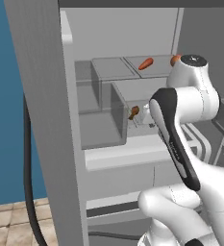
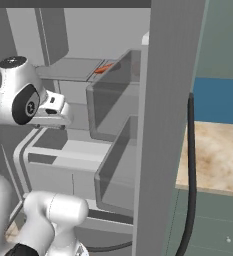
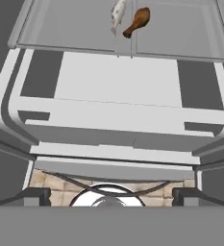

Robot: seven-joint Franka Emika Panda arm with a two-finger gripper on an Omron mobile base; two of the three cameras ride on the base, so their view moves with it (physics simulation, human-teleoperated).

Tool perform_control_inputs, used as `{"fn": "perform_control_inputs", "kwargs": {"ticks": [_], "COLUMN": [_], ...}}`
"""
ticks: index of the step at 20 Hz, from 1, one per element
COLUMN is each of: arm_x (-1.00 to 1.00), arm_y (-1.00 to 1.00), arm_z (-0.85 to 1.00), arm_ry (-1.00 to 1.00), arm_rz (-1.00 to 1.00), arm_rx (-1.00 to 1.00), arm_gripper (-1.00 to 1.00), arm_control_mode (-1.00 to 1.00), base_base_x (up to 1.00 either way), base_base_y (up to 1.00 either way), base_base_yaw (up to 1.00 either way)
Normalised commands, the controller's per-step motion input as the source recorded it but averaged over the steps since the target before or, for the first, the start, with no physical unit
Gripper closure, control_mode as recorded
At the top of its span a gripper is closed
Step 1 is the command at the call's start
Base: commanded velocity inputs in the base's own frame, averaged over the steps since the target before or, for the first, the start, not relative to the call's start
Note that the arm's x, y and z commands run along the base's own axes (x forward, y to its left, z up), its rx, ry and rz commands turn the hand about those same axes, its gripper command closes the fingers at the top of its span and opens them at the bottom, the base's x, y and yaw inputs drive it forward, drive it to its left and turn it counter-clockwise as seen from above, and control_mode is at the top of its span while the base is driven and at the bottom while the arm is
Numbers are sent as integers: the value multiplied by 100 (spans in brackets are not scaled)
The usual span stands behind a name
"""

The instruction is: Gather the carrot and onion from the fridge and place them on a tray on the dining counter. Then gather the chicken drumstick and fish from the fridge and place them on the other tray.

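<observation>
An orange carrot (image 1: 145, 64) (image 2: 104, 69) lies on an upper fridge shelf. The onion (image 1: 175, 59) sits to its right, partly hidden behind my arm. One shelf lower, the brown chicken drumstick (image 1: 133, 112) (image 3: 137, 21) lies beside the pale fish (image 3: 118, 13), the two close together. My gripper (image 3: 111, 196) is open, its fingertips (image 3: 34, 196) spread wide with nothing between them. It hangs in front of the fridge, above and short of the drumstick and fish. The trays and dining counter are out of view.
The open fridge door (image 1: 41, 120) (image 2: 168, 125) stands as a tall grey panel beside the arm. Clear door bins (image 2: 113, 105) jut from it. White drawer fronts (image 3: 118, 110) lie below the lower shelf. A black handle is on the door.
</observation>
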Motion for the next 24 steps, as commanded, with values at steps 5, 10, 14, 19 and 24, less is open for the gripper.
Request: {"fn": "perform_control_inputs", "kwargs": {"ticks": [5, 10, 14, 19, 24], "arm_x": [76, 64, 32, 53, 67], "arm_y": [-15, -3, 0, -11, -14], "arm_z": [-5, -37, -48, -34, -26], "arm_ry": [0, 0, 0, 1, 0], "arm_rz": [0, -3, -3, -4, -3], "arm_rx": [0, 0, 0, 0, 2], "arm_gripper": [-100, -100, -100, -100, -100], "arm_control_mode": [-100, -100, -100, -100, -100], "base_base_x": [0, 0, 0, 0, 0], "base_base_y": [0, 0, 0, 0, 0], "base_base_yaw": [0, 0, 0, 0, 0]}}
